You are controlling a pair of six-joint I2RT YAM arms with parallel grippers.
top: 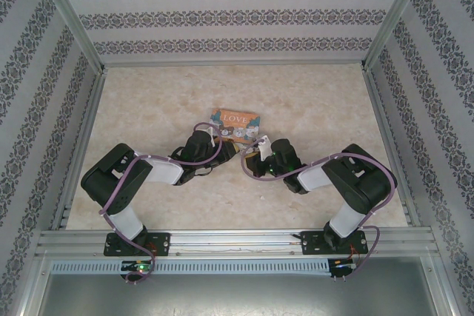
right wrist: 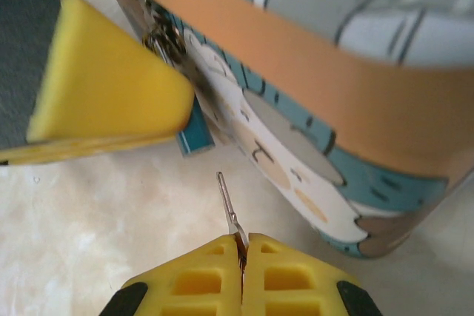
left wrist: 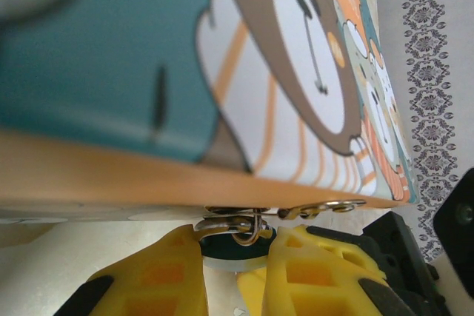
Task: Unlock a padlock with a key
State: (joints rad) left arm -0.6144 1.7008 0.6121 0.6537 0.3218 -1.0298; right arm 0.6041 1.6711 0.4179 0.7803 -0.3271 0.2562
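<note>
Examiner: How are the grippers found?

Inspector: The right gripper (right wrist: 241, 248) is closed tight on the key (right wrist: 229, 206). The left gripper (left wrist: 235, 260) is set narrow, and the blue padlock (left wrist: 231, 249) appears pinched between its fingers (left wrist: 148, 279), against the lower edge of the LOVE tin (left wrist: 222, 72).

Examiner: Which relation governs insertion?

Inspector: The key's blade is pointed forward and tilted slightly left. The padlock is seen just ahead and to the left of its tip, not touched. A small leftward correction is judged necessary.
</note>
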